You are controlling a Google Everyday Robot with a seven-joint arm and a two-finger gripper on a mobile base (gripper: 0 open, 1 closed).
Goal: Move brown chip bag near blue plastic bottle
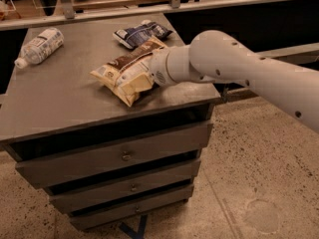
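The brown chip bag [125,73] lies on the grey cabinet top [65,103], right of the middle, its tan-yellow end toward the front left. My gripper [155,73] is at the bag's right side, pressed against it; the bag hides its tip. The white arm [234,63] comes in from the right. The blue plastic bottle [40,46], clear with a white label, lies on its side at the back left corner, well apart from the bag.
A smaller dark navy-and-white bag [142,34] lies at the back, just behind the brown bag. A metal rail [149,8] runs behind the cabinet. The cabinet has three drawers [119,156] and stands on a speckled floor [259,183].
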